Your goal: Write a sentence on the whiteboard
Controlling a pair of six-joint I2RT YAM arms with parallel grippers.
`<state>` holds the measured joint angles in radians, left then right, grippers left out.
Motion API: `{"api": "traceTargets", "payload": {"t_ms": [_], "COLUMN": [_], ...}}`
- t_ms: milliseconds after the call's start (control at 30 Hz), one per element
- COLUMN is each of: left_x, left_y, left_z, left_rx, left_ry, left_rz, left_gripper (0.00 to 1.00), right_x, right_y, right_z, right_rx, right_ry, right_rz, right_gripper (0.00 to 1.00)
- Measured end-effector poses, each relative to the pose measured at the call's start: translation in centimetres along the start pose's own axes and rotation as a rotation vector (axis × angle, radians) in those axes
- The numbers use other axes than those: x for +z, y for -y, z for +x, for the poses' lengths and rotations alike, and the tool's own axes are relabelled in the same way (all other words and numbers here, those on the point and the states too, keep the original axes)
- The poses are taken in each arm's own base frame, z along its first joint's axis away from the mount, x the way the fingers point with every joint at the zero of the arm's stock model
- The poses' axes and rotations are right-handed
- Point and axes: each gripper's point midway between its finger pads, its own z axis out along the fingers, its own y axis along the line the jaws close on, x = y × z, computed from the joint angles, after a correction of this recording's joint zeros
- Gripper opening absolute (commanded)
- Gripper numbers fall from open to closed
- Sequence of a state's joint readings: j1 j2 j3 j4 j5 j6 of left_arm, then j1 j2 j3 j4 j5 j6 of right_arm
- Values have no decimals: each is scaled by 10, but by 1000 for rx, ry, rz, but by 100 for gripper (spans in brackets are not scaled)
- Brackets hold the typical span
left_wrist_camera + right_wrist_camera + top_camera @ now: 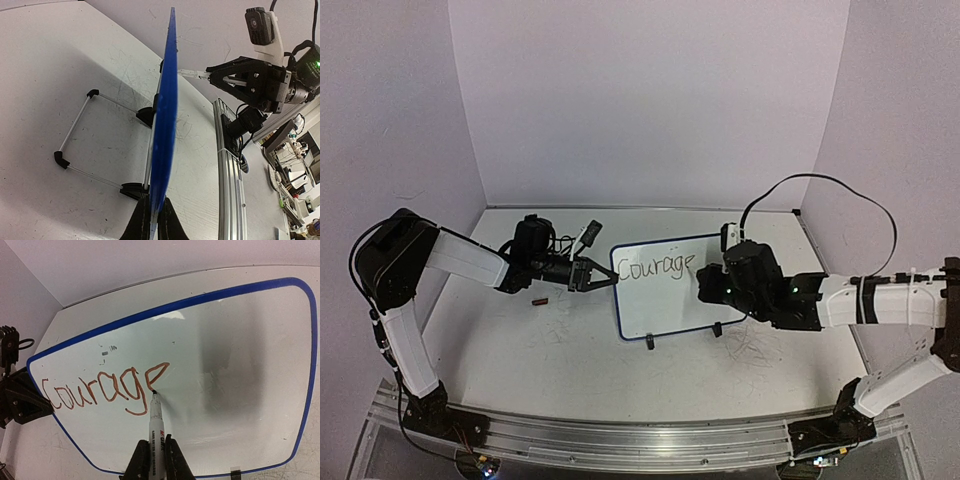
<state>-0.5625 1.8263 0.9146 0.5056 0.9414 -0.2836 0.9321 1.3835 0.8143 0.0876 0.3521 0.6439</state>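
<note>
Whiteboard [660, 305] rim is pinched between the left fingers [136, 222]; right fingers [176, 467] clamp a marker [156, 422], tip touching the word "Courage" [100, 392].

Pale table [620, 385]: surface scratched, with faint grey scribbles [752, 350] at the near right. Whiteboard [670, 305] stands at centre on two black feet [651, 343]. One small reddish-brown object [540, 300] lies to its left, apart from it; identity unclear.
</note>
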Motion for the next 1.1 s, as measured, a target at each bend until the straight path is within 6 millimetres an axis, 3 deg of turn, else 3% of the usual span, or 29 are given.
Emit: {"api": "traceTargets", "payload": {"t_ms": [533, 833, 1100], "left_x": [0, 0, -2], "left_y": [0, 0, 1], "left_z": [0, 0, 0], "left_rx": [1, 1, -16], "left_ry": [0, -2, -12], "left_rz": [1, 0, -18], "left_gripper": [0, 0, 0], "right_x": [-6, -51, -62], "right_y": [9, -3, -1], "right_z": [-3, -34, -39], "right_rx": [-19, -44, -154], "right_ry": [14, 97, 123], "right_rz": [38, -113, -135], "right_gripper": [0, 0, 0]}}
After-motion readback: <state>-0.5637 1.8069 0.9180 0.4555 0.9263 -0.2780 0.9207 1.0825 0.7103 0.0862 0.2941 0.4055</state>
